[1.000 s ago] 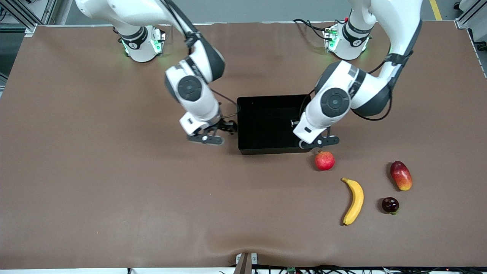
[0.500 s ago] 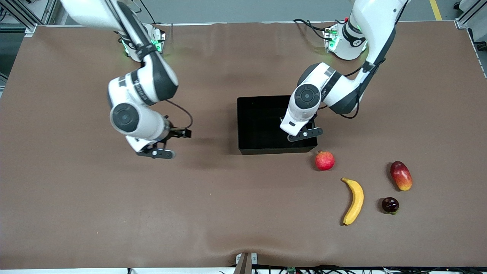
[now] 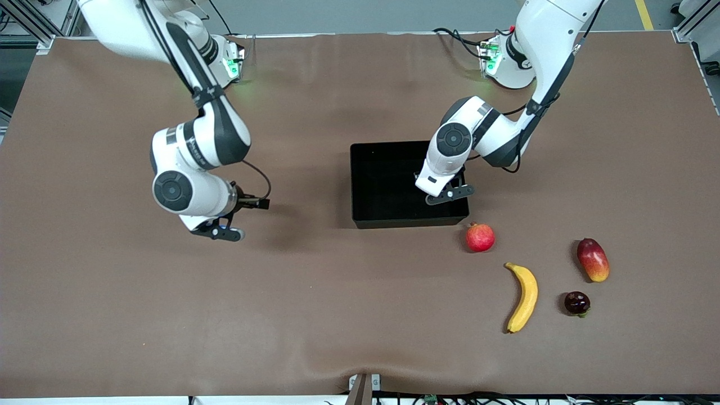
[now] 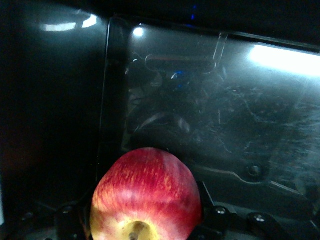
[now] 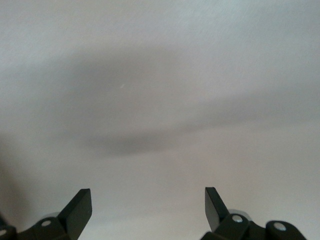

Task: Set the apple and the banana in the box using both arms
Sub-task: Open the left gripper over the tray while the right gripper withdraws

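Note:
My left gripper [image 3: 448,194] hangs over the black box [image 3: 394,221], at its corner nearest the loose fruit. It is shut on the apple [image 4: 146,197], red with yellowish patches and a stem dimple, which the arm hides in the front view. The left wrist view shows the box's glossy floor [image 4: 225,125] under the apple. The yellow banana [image 3: 524,298] lies on the table, nearer the front camera than the box. My right gripper [image 3: 224,226] is open and empty over bare table toward the right arm's end; its fingers [image 5: 80,206] frame only tabletop.
A pink-red round fruit with a nub [image 3: 480,237] sits just off the box's corner. A red-yellow mango [image 3: 593,259] and a small dark fruit [image 3: 577,303] lie beside the banana, toward the left arm's end.
My right arm has swung away from the box toward its own end of the table. My left gripper has moved from the box's corner to over its inside.

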`<state>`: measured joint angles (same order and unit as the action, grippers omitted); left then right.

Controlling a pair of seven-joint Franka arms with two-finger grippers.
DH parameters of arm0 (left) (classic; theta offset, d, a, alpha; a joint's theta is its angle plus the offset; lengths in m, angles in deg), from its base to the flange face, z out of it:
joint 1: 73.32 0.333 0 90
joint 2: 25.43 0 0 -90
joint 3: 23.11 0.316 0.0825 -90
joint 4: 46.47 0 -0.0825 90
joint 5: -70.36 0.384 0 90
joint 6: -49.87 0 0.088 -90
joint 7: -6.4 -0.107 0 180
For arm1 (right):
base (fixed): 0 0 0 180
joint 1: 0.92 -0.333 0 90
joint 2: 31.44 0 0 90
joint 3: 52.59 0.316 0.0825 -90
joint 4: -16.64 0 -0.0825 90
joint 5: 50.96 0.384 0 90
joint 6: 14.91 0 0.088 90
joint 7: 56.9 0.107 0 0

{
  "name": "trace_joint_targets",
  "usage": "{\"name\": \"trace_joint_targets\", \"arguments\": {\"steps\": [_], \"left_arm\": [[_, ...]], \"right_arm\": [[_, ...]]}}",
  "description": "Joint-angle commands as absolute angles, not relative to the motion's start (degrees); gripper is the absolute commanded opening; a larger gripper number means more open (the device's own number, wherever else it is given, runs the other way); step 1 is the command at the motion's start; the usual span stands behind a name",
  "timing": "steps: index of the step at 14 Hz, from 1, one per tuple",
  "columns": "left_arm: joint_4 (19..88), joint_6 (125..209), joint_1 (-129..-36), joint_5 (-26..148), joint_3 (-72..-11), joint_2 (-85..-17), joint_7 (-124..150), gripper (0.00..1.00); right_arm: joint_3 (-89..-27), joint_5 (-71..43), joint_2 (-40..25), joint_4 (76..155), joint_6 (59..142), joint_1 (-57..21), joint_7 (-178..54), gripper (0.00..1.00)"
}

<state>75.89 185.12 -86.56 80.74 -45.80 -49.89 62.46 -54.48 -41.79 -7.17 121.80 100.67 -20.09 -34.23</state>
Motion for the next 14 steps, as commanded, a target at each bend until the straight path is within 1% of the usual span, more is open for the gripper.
{"name": "trace_joint_targets", "arguments": {"steps": [1, 4, 5, 6, 7, 8, 10, 13, 14], "left_arm": [[78.2, 189.0, -86.6, 82.4, -46.0, -50.0, 64.7, 0.00], [78.1, 189.6, -87.6, 82.4, -46.0, -51.0, 64.9, 0.00], [78.1, 189.7, -87.7, 82.4, -46.0, -51.1, 65.0, 0.00], [78.1, 189.6, -87.6, 82.4, -46.0, -51.2, 65.5, 0.07], [78.0, 189.6, -87.6, 82.4, -46.0, -51.0, 65.5, 0.55], [77.8, 189.6, -87.6, 82.4, -46.0, -50.9, 65.5, 1.00], [76.5, 189.5, -87.6, 82.4, -46.0, -50.7, 65.9, 1.00], [74.8, 188.6, -87.6, 82.4, -46.1, -48.3, 66.9, 1.00], [74.5, 188.4, -87.6, 82.3, -46.1, -46.7, 67.7, 1.00]], "right_arm": [[-53.5, -42.0, -7.8, 127.4, 108.3, -16.2, -39.9, 1.00], [-53.5, -42.0, -8.3, 132.7, 118.2, -13.1, -46.5, 1.00], [-53.5, -42.0, -8.4, 133.4, 120.2, -12.2, -49.0, 1.00], [-53.6, -42.1, -8.1, 133.9, 121.7, -10.9, -50.8, 1.00], [-53.6, -42.1, -8.1, 134.1, 123.1, -9.3, -52.6, 1.00], [-53.5, -42.1, -8.1, 135.1, 124.4, -7.9, -55.0, 1.00], [-53.6, -42.1, -9.5, 138.6, 128.1, -6.5, -57.9, 1.00], [-53.7, -42.3, -15.1, 149.5, 139.1, -6.5, -58.8, 1.00], [-53.7, -42.3, -15.8, 151.2, 140.4, -6.0, -60.1, 1.00]]}}
